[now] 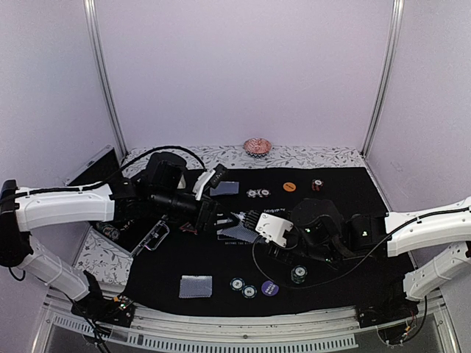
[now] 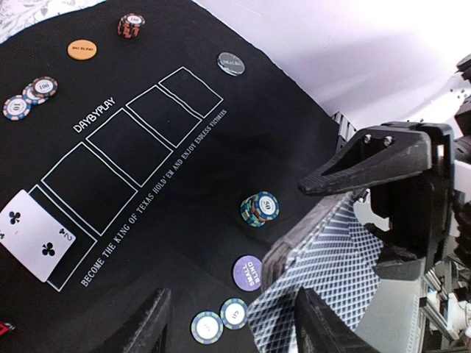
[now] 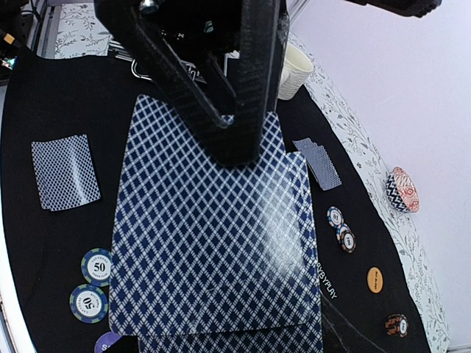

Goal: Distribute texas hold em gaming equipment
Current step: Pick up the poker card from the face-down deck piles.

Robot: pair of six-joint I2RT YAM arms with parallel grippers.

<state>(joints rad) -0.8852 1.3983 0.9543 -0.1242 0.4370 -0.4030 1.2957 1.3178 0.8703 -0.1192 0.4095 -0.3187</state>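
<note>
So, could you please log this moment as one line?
right claw: shut on card deck | left claw: open near card deck | two of clubs: face up on mat

Checker-backed cards [image 3: 65,170], striped chips [image 3: 96,268], round buttons [image 3: 375,279] lie flat.

Matt black cloth mat [image 2: 294,147], glossy smooth paper playing cards [image 3: 213,243], shiny plastic chips [image 3: 97,270]

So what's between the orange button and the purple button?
Just the white card boxes printed on the black mat. Nothing lies on them between the orange button and the purple button. The left wrist view shows it.
</note>
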